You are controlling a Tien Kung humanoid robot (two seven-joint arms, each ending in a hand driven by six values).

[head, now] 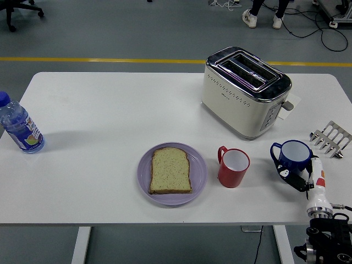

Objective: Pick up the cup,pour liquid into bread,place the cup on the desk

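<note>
A white table (110,126) seen from above holds a purple plate (144,181) with one slice of bread (171,170) near its front edge, a red cup (234,167) just to the right of the plate, a cream toaster (245,91) behind them, and a water bottle (20,127) at the far left. At the right front, the robot's right hand (300,177) has its fingers wrapped around a blue cup (291,156), upright with its handle pointing left, well apart from the bread. A small metal rack (331,138) sits just behind and to the right of it.
</note>
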